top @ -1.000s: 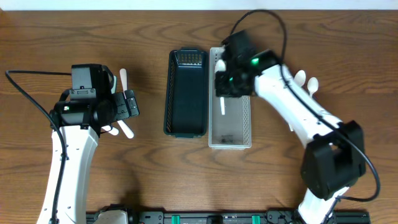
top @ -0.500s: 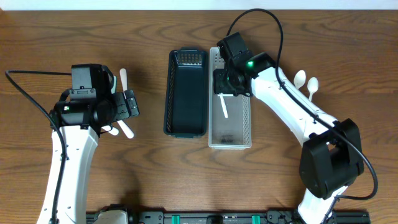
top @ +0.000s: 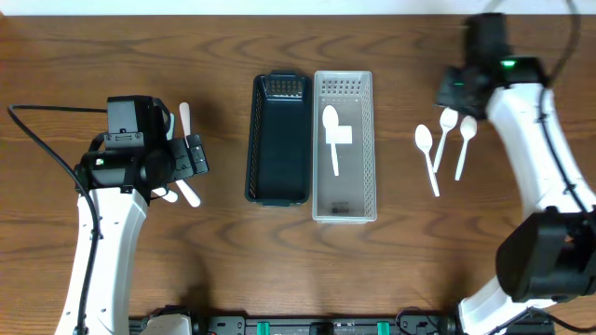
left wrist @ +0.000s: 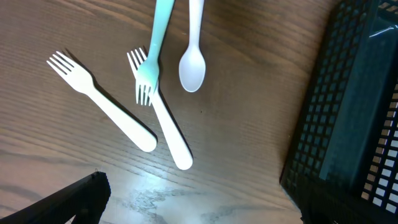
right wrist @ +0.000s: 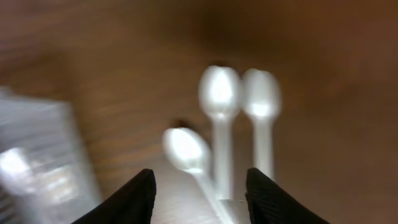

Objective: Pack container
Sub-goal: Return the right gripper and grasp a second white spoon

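Wooden tabletop [top: 93,46] is carrying a white container [top: 370,186] that is holding one white spoon [top: 331,130], just beside a black container [top: 253,140]. Right gripper [right wrist: 199,186] is hovering, fingers spread, over three loose spoons [right wrist: 219,93]. Left gripper [top: 197,155] is hanging spread and empty above forks [left wrist: 106,106].

Glossy plastic spoons [top: 447,140] on grained wood table [top: 93,56].

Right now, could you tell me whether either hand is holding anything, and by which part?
Nothing is held: the right hand hangs open over three white spoons, and the left hand hangs open over the forks.
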`<action>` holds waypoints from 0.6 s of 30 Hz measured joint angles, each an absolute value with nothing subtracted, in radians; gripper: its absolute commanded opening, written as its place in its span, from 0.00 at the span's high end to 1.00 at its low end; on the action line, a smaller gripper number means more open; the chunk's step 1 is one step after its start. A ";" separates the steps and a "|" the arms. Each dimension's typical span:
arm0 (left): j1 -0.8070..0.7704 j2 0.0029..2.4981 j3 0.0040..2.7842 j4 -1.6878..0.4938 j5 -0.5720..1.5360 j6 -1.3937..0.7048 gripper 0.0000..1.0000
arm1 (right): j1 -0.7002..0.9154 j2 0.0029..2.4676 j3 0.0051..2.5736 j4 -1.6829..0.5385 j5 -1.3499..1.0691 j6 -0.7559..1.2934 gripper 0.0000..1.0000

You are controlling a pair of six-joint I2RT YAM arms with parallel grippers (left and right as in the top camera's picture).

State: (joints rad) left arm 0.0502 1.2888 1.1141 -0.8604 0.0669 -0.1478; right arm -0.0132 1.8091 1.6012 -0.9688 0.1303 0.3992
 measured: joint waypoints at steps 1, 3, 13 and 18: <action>0.050 1.289 1.114 -0.860 0.067 -0.148 0.02 | -0.050 1.822 1.592 -0.970 0.125 0.400 0.55; 0.050 1.289 1.114 -0.860 0.067 -0.148 0.02 | -0.101 1.853 1.566 -0.969 0.118 0.402 0.59; 0.050 1.289 1.114 -0.860 0.067 -0.148 0.02 | -0.170 2.055 1.480 -0.933 0.041 0.416 0.66; 0.051 1.289 1.114 -0.860 0.067 -0.148 0.02 | -0.170 2.078 1.480 -0.904 0.039 0.416 0.66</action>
State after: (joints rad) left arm 0.0505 1.2888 1.1141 -0.8600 0.0666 -0.1478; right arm -0.1699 2.0781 1.4796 -0.9043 0.0395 0.4164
